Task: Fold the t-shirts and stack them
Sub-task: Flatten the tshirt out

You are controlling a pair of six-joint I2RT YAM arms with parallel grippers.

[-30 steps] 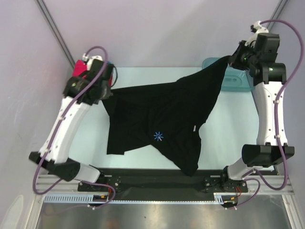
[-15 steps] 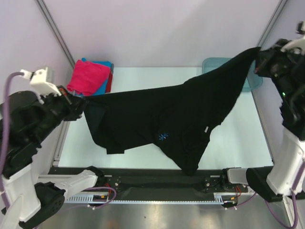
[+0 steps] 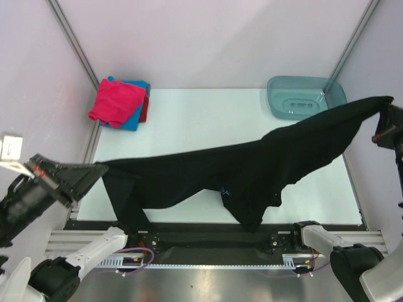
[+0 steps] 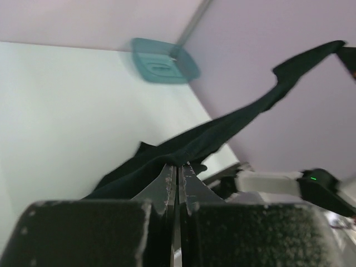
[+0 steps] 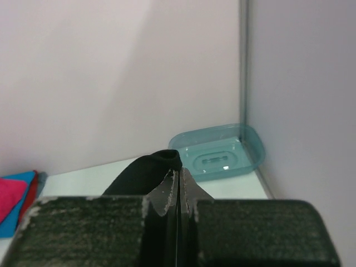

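The large black t-shirt [image 3: 252,167] hangs stretched in the air between both arms, sagging over the table's front edge. My left gripper [image 3: 94,171] at the left edge is shut on one end of it, seen in the left wrist view [image 4: 178,165]. My right gripper [image 3: 381,110] at the far right is shut on the other end, a black fold at its tips [image 5: 179,171]. The shirt [image 4: 222,133] runs away from the left jaws to the right arm. Folded magenta-pink [image 3: 114,102], blue [image 3: 135,113] and red shirts are stacked at the back left.
A translucent teal basin [image 3: 305,97] stands at the back right corner, also in the left wrist view [image 4: 163,60] and the right wrist view [image 5: 222,151]. The pale table [image 3: 201,123] is walled by lilac panels. A black rail [image 3: 208,242] runs along the near edge.
Both arms have swung outward and toward the near edge, lifting the black shirt off the table and pulling it taut. The basin is uncovered now.
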